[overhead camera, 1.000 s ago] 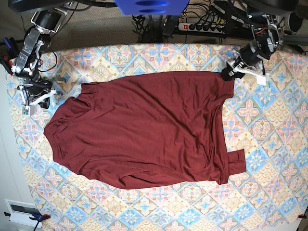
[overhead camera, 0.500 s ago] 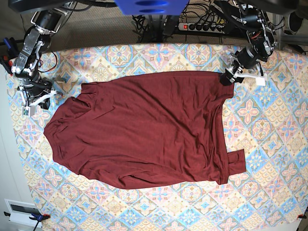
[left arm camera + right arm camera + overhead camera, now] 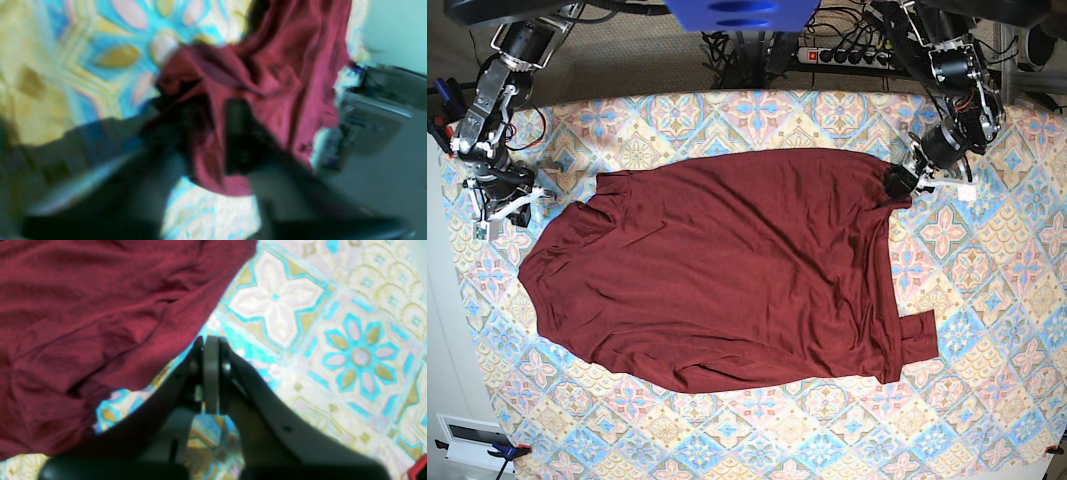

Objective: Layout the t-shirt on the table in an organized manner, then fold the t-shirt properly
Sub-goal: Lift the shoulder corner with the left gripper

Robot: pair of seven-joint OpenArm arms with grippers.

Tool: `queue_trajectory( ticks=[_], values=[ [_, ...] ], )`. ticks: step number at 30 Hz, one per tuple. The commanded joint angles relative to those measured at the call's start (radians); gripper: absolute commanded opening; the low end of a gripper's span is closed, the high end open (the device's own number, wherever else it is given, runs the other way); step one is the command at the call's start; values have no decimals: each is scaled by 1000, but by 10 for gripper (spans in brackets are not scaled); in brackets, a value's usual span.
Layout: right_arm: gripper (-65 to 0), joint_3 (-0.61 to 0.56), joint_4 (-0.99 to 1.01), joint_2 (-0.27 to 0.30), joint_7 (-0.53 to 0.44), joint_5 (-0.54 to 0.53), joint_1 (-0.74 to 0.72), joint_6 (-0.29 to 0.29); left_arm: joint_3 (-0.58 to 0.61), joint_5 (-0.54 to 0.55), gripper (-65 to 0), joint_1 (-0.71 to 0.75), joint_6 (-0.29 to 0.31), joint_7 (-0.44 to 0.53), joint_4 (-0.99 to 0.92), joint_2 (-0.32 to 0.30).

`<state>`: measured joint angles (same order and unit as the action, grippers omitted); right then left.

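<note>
The dark maroon t-shirt (image 3: 727, 280) lies spread over the patterned table (image 3: 987, 300), with a small flap (image 3: 919, 335) sticking out at its right side. My left gripper (image 3: 899, 182) is at the shirt's far right corner. In the blurred left wrist view, bunched maroon cloth (image 3: 283, 66) sits between the dark fingers (image 3: 237, 133), and the gripper (image 3: 206, 143) is still closing on it. My right gripper (image 3: 507, 208) is raised above the table at the far left. In the right wrist view it (image 3: 210, 343) is shut and empty, just beside the shirt's edge (image 3: 83, 306).
A power strip with cables (image 3: 847, 55) lies beyond the table's far edge. A white box (image 3: 472, 440) sits off the near left corner. Bare patterned cloth (image 3: 333, 340) shows around the shirt on all sides.
My left gripper has moved down onto the shirt's far right corner and is closing on it, bunching the cloth there. The right arm has not moved.
</note>
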<state>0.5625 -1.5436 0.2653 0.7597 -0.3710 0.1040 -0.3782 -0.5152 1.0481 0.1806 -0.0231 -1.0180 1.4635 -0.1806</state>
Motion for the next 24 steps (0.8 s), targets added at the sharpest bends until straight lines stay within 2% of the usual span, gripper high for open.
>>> queue_trajectory(
  ticks=[1,9,13,16,18,22,24],
  values=[
    [-650,4,-18,21,-24,-10,-10,-2,-1,-6,-641,-26,-2,15,12,-29],
    [-650,4,-57,21,-24,-12,29,-2,-4,-6,-650,-145,-2,15,12,-132],
    [-600,-32,-159,2,-24,-12,86,-2,-1,1,-650,-175,-2,6,13,-150],
    [-566,-62,-197,2,-24,-12,116,-2,-3,4,-650,-171,-1,-106,39,-150],
    [-553,-65,-200,2,-24,-12,122,-2,-3,5,-650,-125,-1,-161,99,-142],
    [-549,-65,-194,1,-24,-12,129,-2,-9,7,-644,13,1,-163,257,-118],
    [-549,-65,-191,1,-24,-12,129,-2,-9,25,-607,78,1,-163,314,-107]
  ],
)
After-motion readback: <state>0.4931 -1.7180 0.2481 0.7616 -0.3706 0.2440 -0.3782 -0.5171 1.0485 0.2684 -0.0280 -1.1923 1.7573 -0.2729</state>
